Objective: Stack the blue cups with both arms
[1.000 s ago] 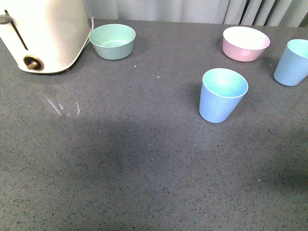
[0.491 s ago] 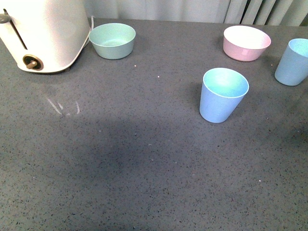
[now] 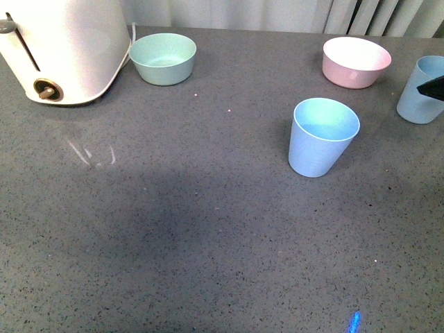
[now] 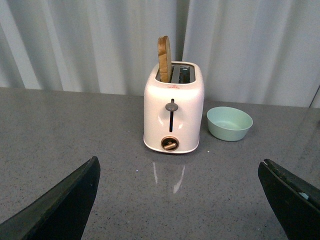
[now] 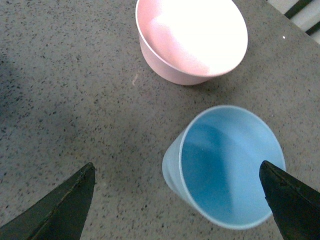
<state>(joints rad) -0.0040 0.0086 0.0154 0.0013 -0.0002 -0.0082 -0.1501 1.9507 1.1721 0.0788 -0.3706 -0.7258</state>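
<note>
The right fingers [image 5: 60, 210] were spread wide and empty. One upright blue cup [image 5: 227, 167] stood below the gap between them, near the tabletop's [image 3: 173, 229] right edge. The other blue cup [image 3: 323, 137] stood right of centre, well apart from the left fingers [image 4: 60, 200], which were also wide open and empty.

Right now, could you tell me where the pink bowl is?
In the front view the pink bowl sits at the back right, beside the far-right blue cup.

A kitchen-like setup: toaster [image 4: 173, 116] with bread on grey countertop [image 3: 173, 229].
</note>
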